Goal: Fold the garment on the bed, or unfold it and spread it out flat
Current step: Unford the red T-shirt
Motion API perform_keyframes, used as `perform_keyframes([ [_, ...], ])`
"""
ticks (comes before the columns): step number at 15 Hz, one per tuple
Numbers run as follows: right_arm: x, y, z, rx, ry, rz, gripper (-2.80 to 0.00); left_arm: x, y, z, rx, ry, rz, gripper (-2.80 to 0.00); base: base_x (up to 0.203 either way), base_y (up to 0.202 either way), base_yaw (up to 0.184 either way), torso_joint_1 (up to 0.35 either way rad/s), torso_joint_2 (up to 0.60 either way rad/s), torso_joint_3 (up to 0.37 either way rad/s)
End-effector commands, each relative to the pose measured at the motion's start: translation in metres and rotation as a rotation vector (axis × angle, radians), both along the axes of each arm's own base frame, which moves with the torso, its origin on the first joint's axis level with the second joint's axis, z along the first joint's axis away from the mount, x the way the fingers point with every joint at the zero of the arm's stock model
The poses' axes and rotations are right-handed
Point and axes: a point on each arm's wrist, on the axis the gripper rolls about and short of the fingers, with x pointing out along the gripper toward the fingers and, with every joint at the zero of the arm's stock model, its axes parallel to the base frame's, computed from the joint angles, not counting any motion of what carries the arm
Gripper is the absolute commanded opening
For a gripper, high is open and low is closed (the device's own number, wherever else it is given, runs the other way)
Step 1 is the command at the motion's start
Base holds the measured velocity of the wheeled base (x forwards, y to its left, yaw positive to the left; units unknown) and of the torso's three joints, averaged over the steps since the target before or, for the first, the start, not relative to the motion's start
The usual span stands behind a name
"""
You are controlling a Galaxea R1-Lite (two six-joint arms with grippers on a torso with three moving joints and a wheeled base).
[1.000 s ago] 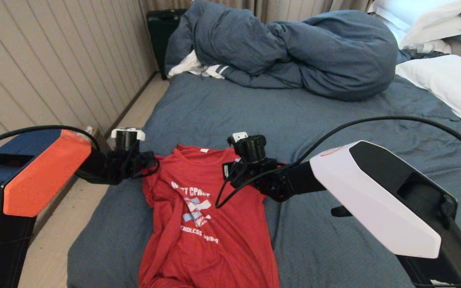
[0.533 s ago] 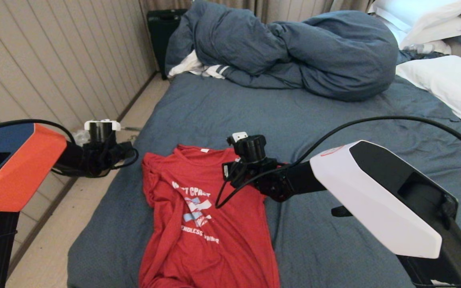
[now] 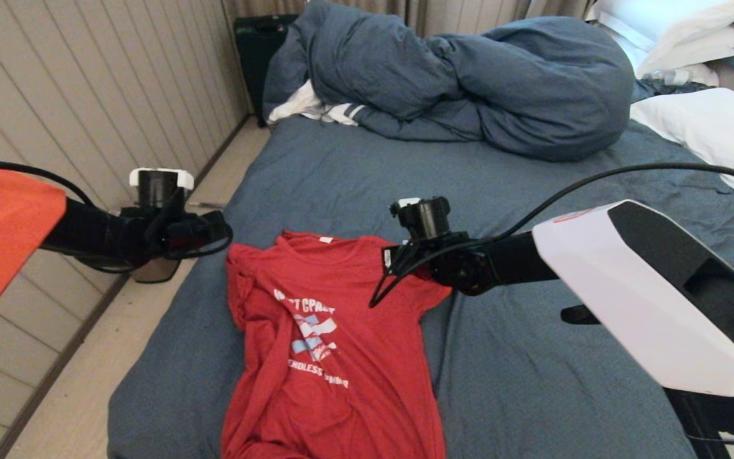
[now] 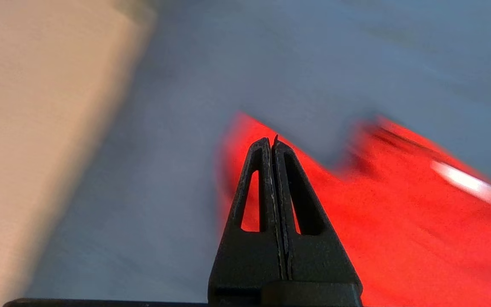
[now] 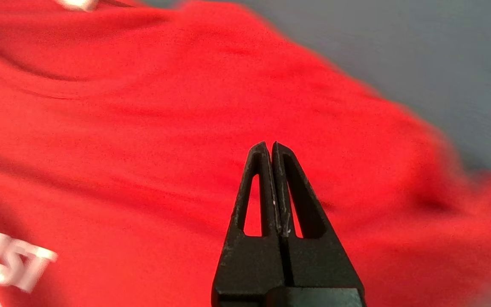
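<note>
The red T-shirt [image 3: 329,357] lies print-up on the bed's dark blue-grey sheet [image 3: 564,382], collar and white tag away from me, its body wrinkled and its left sleeve bunched inward. My left gripper [image 4: 272,143] is shut and empty; it hovers by the bed's left edge, just off the shirt's left shoulder [image 4: 399,234]. The left arm's end [image 3: 217,229] shows there in the head view. My right gripper [image 5: 270,145] is also shut and empty, raised over the shirt's right shoulder [image 5: 143,128]. Its arm's end [image 3: 395,264] shows above the right sleeve.
A bunched blue-grey duvet [image 3: 469,83] fills the far side of the bed, with a white striped cloth [image 3: 322,111] tucked under it. White pillows [image 3: 711,127] lie at the far right. Floor [image 3: 86,382] and a panelled wall run along the left.
The left arm rose. The right arm shifted right, uncovering the right sleeve. The shirt has stayed put.
</note>
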Motion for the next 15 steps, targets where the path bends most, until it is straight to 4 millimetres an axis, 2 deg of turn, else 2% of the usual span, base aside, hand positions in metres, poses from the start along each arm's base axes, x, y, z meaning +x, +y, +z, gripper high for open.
perform_keyframes([
  [1, -0.007, -0.014, 0.024, -0.021, 0.031, -0.036, -2.80, -0.012, -0.003, 0.022, -0.081, -0.007, -0.080, -2.80, 0.000, 0.000, 0.000, 0.000, 0.00, 0.000],
  [2, -0.008, -0.023, 0.028, -0.047, 0.063, -0.074, -2.80, -0.013, -0.007, 0.008, -0.087, 0.040, -0.101, -2.80, 0.000, 0.000, 0.000, 0.000, 0.00, 0.000],
  [4, -0.001, -0.044, 0.036, -0.084, 0.103, -0.146, -2.80, -0.013, -0.032, -0.034, -0.065, 0.137, -0.149, -2.80, 0.000, 0.000, 0.000, 0.000, 0.00, 0.000],
  [6, 0.008, -0.056, 0.027, -0.114, 0.159, -0.185, -2.80, -0.006, -0.039, -0.067, -0.023, 0.171, -0.165, -2.80, 0.000, 0.000, 0.000, 0.000, 0.00, 0.000],
  [7, 0.016, -0.063, 0.020, -0.128, 0.173, -0.217, -2.80, -0.002, -0.040, -0.075, -0.003, 0.169, -0.166, -2.80, 0.000, 0.000, 0.000, 0.000, 0.00, 0.000],
  [9, 0.025, -0.069, 0.009, -0.170, 0.200, -0.271, -2.80, 0.000, -0.039, -0.076, 0.009, 0.158, -0.160, -2.80, 0.000, 0.000, 0.000, 0.000, 0.00, 0.000],
  [11, 0.025, -0.066, 0.005, -0.182, 0.209, -0.266, -2.80, 0.002, -0.032, -0.076, 0.035, 0.152, -0.156, -2.80, 0.000, 0.000, 0.000, 0.000, 0.00, 0.000],
  [13, 0.027, -0.063, 0.000, -0.184, 0.212, -0.263, -2.80, 0.012, -0.008, -0.074, 0.070, 0.127, -0.122, -2.80, 0.000, 0.000, 0.000, 0.000, 0.00, 0.000],
  [15, 0.028, -0.062, -0.002, -0.185, 0.216, -0.261, -2.80, 0.025, 0.021, -0.064, 0.090, 0.083, -0.065, -2.80, 0.000, 0.000, 0.000, 0.000, 0.00, 0.000],
])
